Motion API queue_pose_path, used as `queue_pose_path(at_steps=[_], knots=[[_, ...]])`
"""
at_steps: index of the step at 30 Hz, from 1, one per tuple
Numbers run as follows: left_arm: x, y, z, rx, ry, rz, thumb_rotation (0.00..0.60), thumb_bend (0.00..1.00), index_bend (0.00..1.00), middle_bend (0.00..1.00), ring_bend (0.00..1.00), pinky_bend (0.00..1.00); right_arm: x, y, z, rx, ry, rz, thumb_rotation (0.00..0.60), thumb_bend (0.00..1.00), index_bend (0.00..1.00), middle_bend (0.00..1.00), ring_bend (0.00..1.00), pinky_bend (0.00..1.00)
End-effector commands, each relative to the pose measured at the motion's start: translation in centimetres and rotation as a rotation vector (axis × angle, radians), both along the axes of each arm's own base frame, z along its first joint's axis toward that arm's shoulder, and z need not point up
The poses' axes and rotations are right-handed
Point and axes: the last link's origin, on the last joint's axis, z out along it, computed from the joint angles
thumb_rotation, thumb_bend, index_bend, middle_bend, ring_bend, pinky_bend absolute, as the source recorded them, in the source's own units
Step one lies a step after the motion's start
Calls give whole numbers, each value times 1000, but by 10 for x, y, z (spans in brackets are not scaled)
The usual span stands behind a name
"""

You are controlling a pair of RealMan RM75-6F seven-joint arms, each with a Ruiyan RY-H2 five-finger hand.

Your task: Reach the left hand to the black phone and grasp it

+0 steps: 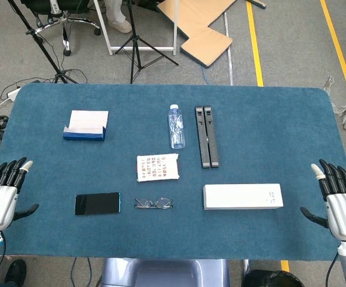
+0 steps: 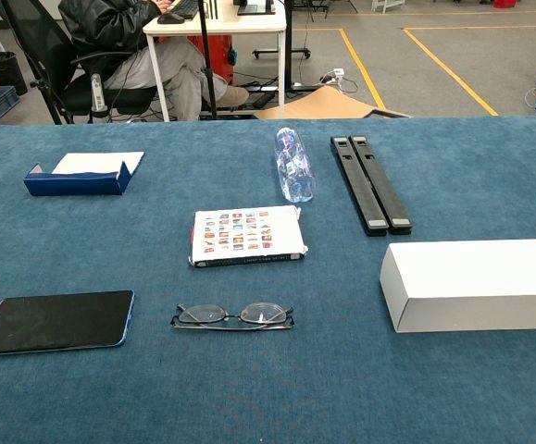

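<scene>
The black phone (image 1: 97, 204) lies flat, screen up, on the blue table near its front left; the chest view shows the phone (image 2: 55, 321) at lower left. My left hand (image 1: 0, 199) hovers at the table's left edge, palm down, fingers spread, well to the left of the phone and holding nothing. At the table's right edge my right hand (image 1: 339, 201) is likewise open and empty. Neither hand appears in the chest view.
A pair of glasses (image 1: 153, 203) lies just right of the phone. Behind it sit a printed card pack (image 1: 157, 167), a water bottle (image 1: 177, 126), two black bars (image 1: 207, 135) and a blue-white box (image 1: 85, 125). A long white box (image 1: 242, 196) lies front right.
</scene>
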Motion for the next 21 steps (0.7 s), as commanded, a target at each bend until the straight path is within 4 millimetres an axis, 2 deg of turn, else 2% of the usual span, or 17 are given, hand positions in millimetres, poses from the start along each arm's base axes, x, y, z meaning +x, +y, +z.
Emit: queue_pose_path(at_steps=[1,7,10,15,17,18,21], knots=[[0,0,0,-2,2,-2,600,0,0,0,0,0,-1,0,0,-10,14,-6,600,0,0,0,0,0],[0,-1,-4,-16,2,0,600,0,0,0,0,0,-3,0,1,1,-18,-22,600,0,0,0,0,0],[2,-5,-18,-70,-10,13,600,0,0,0,0,0,-2,1,2,13,-41,-25,600,0,0,0,0,0],[22,-6,-66,-252,-30,17,600,1,0,0,0,0,2,3,7,12,-59,-10,600,0,0,0,0,0],[33,-3,-92,-329,-28,14,600,23,0,0,0,0,2,4,8,18,-67,-13,600,0,0,0,0,0],[36,-1,-102,-349,-24,14,600,41,0,0,0,0,2,4,9,20,-69,-14,600,0,0,0,0,0],[46,5,-130,-375,-15,14,600,195,0,0,0,0,-1,5,10,29,-75,-22,600,0,0,0,0,0]])
